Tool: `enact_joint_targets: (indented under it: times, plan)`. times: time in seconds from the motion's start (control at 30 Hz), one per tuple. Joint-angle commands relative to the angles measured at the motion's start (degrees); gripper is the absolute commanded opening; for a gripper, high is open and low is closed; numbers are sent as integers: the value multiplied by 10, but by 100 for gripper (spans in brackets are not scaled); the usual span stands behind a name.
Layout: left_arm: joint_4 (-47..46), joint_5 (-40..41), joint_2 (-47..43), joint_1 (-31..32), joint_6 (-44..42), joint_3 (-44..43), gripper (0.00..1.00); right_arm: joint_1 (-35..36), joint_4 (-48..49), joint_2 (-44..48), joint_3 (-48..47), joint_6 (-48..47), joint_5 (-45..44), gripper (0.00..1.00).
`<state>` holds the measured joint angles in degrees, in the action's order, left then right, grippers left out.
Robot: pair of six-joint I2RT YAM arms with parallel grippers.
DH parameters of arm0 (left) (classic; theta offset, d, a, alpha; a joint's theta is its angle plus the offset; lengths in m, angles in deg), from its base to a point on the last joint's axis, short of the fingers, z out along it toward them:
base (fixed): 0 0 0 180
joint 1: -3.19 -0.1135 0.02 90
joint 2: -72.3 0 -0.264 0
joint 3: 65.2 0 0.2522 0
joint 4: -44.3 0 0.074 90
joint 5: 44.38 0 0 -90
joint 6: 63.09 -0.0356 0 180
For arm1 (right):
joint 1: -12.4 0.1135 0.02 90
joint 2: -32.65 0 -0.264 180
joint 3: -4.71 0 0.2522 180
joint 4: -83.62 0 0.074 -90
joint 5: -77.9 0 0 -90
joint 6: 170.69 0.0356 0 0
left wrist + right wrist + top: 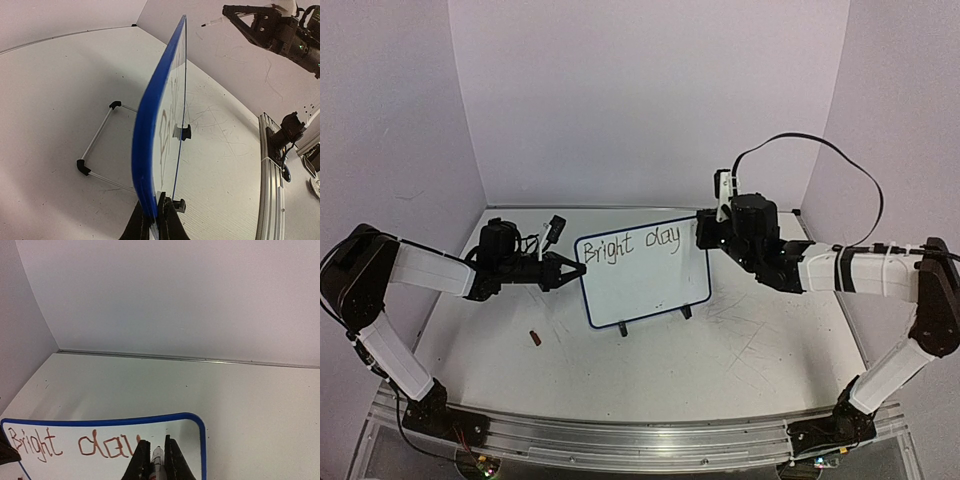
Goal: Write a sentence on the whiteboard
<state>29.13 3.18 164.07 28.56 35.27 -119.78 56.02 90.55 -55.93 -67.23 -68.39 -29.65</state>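
Blue-rim whiteboard (645,285); R fingers (175,461) grip marker (157,458).

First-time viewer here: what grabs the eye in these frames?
The small blue-rimmed whiteboard stands mid-table, with "Bright day" handwritten along its top. The left fingers pinch its left edge, while the right fingers hold a marker at the end of the words, near the board's top right corner.

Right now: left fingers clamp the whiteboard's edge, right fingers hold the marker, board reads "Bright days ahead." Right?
No: the whiteboard reads only "Bright day" so far (right wrist view). Left fingers do clamp its edge; right fingers hold the marker.
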Motion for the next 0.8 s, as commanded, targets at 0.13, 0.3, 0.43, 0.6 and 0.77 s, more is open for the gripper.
enact_joint_targets:
  times: [0.13,0.3,0.43,0.6,0.77]
  plan:
    - [2,50,-11,-4,-48,-14,0,-8,27,-30,-25,-14,12,0]
    - [2,48,-9,-4,-48,-15,0,-8,35,-39,-29,-16,5,0]
    - [2,49,-10,-5,-48,-14,0,-8,38,-43,-34,-18,-2,0]
    - [2,49,-9,-5,-48,-14,0,-8,39,-52,-44,-23,-3,0]
    - [2,49,-10,-4,-48,-14,0,-7,40,-62,-52,-24,-2,0]
